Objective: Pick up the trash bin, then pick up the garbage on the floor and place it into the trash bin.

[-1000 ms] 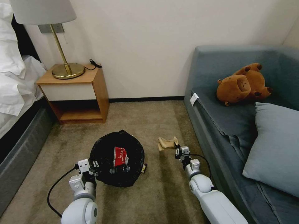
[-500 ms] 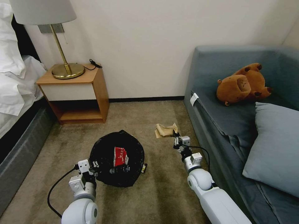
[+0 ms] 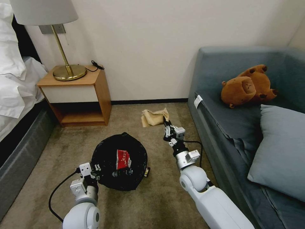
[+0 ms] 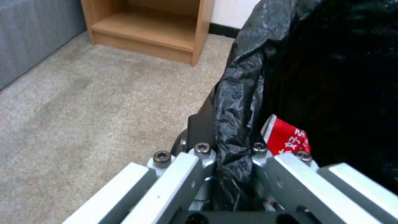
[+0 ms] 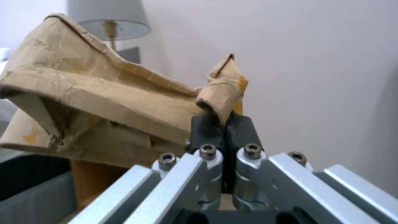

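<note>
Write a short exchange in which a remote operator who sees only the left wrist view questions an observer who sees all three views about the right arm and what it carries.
Operator: My left gripper is clamped on the trash bin liner. Where is the right gripper?
Observer: The right gripper is raised beyond the bin, on the side toward the sofa.
Operator: Is it carrying anything?
Observer: Yes. Its jaws are shut on one corner of the crumpled brown paper bag, which is held up in the air.
</note>
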Controlling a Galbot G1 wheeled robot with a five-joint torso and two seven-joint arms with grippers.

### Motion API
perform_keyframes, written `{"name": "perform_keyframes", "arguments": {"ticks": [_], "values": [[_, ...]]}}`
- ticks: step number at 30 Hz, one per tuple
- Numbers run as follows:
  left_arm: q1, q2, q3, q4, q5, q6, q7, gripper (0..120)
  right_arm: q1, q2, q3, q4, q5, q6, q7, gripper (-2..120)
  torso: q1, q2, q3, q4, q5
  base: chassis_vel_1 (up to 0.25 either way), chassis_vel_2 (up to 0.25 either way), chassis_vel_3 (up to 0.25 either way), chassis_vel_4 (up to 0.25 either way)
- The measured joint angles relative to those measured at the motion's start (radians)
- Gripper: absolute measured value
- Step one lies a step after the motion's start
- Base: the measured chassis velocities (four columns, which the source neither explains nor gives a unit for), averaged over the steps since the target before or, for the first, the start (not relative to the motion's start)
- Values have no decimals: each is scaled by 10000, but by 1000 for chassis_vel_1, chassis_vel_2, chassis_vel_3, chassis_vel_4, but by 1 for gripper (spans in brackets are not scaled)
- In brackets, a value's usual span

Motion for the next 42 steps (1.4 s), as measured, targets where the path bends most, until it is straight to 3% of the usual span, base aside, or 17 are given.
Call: {"name": "perform_keyframes", "arguments": {"ticks": [16, 42], "values": [[-168, -54, 158, -32, 97, 119, -180, 1, 404, 128, -1999, -853, -1005, 231, -110, 0, 0, -1, 0, -1, 1, 0, 0, 0, 0], [-328, -83, 212, 292, 94, 83, -174, 1, -187, 505, -2504, -1714, -1707, 488, -458, 0, 0, 0, 0, -1, 1, 0, 0, 0, 0]]}}
